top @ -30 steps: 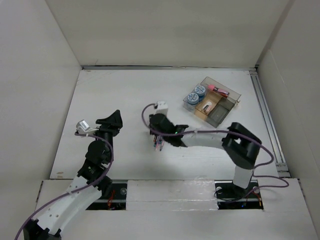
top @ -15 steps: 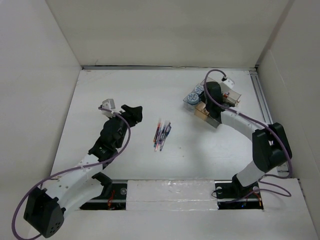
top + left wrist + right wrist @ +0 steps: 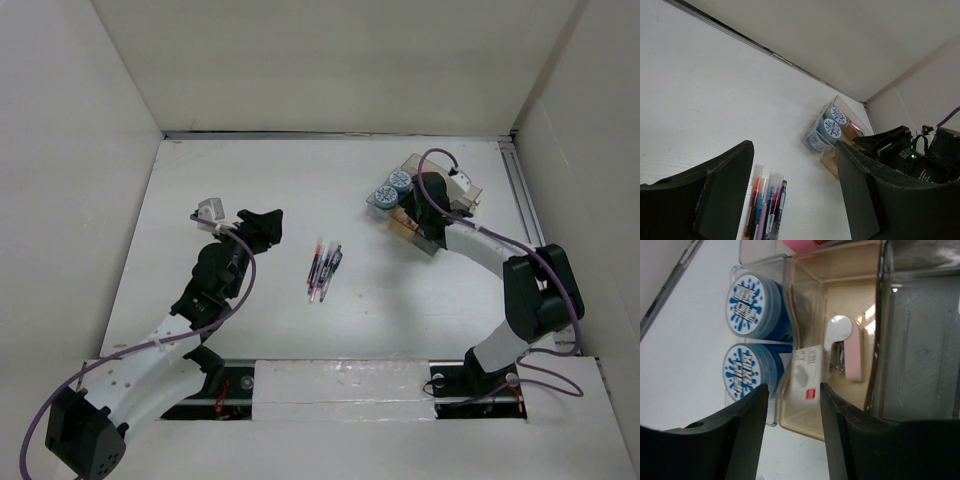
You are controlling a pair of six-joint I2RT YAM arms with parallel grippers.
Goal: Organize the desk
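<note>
The white desk holds a bundle of coloured pens at its middle. A clear compartmented tray sits at the far right. My left gripper hovers open just left of the pens, nothing between its fingers. My right gripper hangs open over the tray's amber compartment. A small white packet, blurred, lies in that compartment just beyond the fingers, beside a pink and white stapler.
Two blue lidded tubs fill the tray's left cell, also visible from the left wrist. A grey cell is on the right and a pink object at the top. A metal rail runs along the desk's right edge.
My right arm has left the pens at the desk's middle and swung to the tray, where its jaws have widened. My left arm has reached forward and right toward the pens.
</note>
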